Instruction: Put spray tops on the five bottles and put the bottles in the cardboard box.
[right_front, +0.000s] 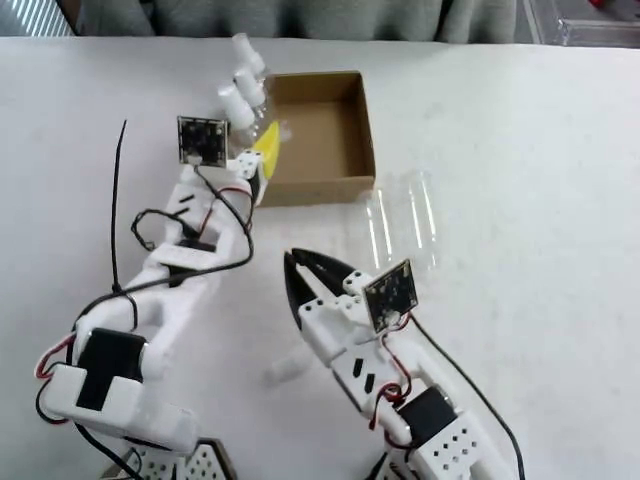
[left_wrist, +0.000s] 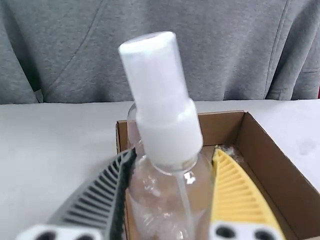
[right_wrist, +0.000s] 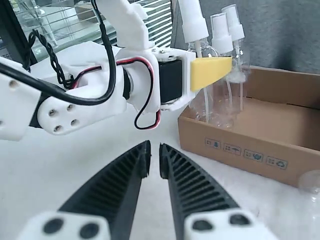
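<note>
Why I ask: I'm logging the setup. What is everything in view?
Box: one, brown, far middle of table.
Held bottle: one, clear, white top, in left pincer at the box's left wall.
Topped bottles: two, clear, white tops, apparently standing in the box's corner beside it.
Bare bottles: two, clear, lying on table right of box.
White piece: one, on table by right arm; too blurred to name.
Table: one, white.
Left pincer: one, grey and yellow, shut on held bottle.
Right pincer: one, black, slightly open, empty, above table.
</note>
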